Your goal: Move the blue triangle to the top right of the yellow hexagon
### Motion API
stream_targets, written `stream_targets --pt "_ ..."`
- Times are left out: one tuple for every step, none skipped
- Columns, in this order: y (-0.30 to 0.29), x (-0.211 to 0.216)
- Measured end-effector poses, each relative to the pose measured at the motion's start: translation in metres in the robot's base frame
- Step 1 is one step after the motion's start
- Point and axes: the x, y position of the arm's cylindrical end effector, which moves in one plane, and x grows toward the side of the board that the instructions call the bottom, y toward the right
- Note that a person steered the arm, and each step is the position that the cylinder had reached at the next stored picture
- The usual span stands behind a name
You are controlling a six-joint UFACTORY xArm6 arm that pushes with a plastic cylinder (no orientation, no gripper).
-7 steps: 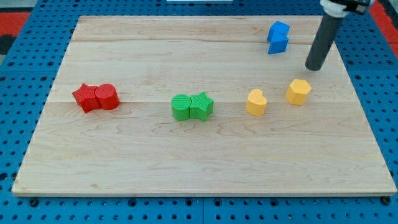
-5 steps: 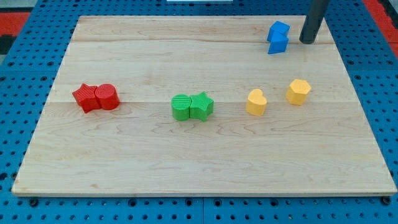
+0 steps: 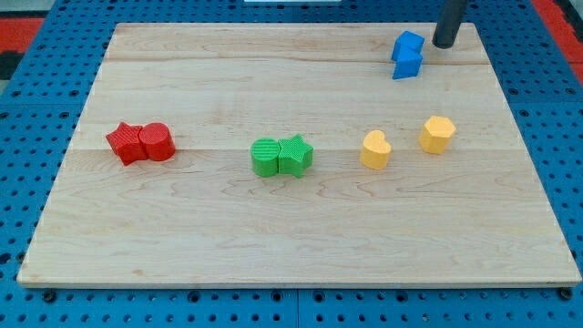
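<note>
Beside the blue triangle (image 3: 407,66), at its upper right, my tip (image 3: 444,45) holds nothing; approach step, next push toward yellow hexagon (image 3: 437,134).

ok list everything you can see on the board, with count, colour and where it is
blue blocks: 2, blue, touching pair at the view's top right; which is the triangle is hard to tell
yellow hexagon: 1, yellow, right of centre, below the blue pair
yellow heart block: 1, yellow, just left of the hexagon, apart from it
green blocks: 2, green, a cylinder and a star touching, near centre
red blocks: 2, red, a star and a cylinder touching, view's left
wooden board: 1, light wood, on a blue pegboard
my tip: 1, dark rod, just right of the blue pair, at the view's top
</note>
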Motion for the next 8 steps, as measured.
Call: stream_targets --pt "-0.038 0.000" --pt "-0.054 0.018" --pt "-0.055 0.049" --pt "-0.059 0.066" --pt "-0.132 0.074" --pt "-0.154 0.101" --pt "-0.102 0.092" --pt "-0.089 0.117"
